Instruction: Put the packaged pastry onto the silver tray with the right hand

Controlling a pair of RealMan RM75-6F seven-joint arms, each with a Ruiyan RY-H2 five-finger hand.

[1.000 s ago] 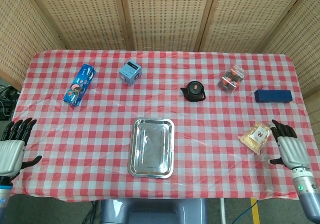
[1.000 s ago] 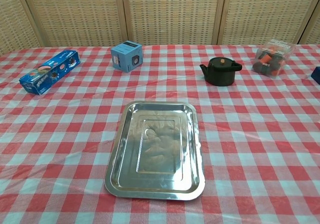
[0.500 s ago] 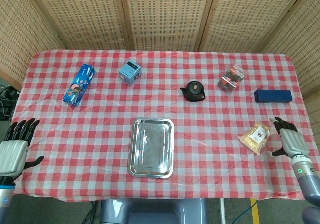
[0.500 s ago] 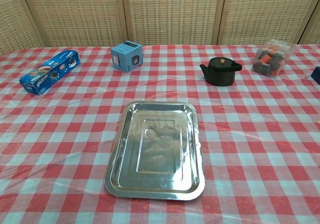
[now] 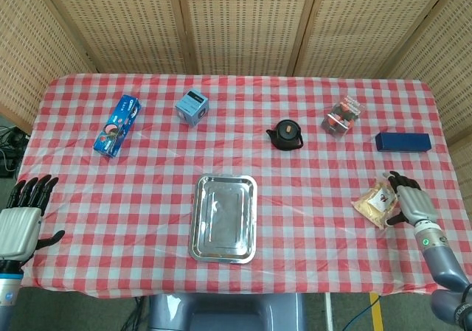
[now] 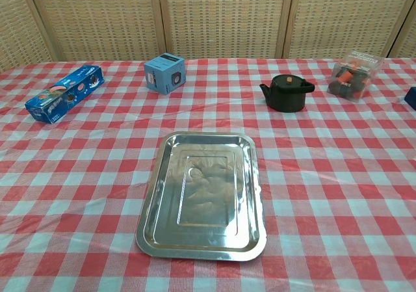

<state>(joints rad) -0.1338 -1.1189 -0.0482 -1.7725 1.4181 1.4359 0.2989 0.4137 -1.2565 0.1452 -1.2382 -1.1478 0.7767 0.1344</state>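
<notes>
The packaged pastry (image 5: 375,200), a tan bag with a white label, lies on the checked cloth near the table's right front. My right hand (image 5: 410,203) is right beside it on its right, fingers spread and reaching its edge, holding nothing. The silver tray (image 5: 225,218) lies empty at the front centre, also in the chest view as the silver tray (image 6: 203,194). My left hand (image 5: 21,218) hangs open off the table's left front corner. Neither hand shows in the chest view.
A black teapot (image 5: 286,135), a clear box of snacks (image 5: 342,116) and a dark blue box (image 5: 402,141) stand behind the pastry. A light blue cube box (image 5: 192,107) and a blue cookie box (image 5: 117,125) sit at the back left.
My right hand has moved down and a little left until it reaches the pastry's right side. The left hand and everything on the table stayed still.
</notes>
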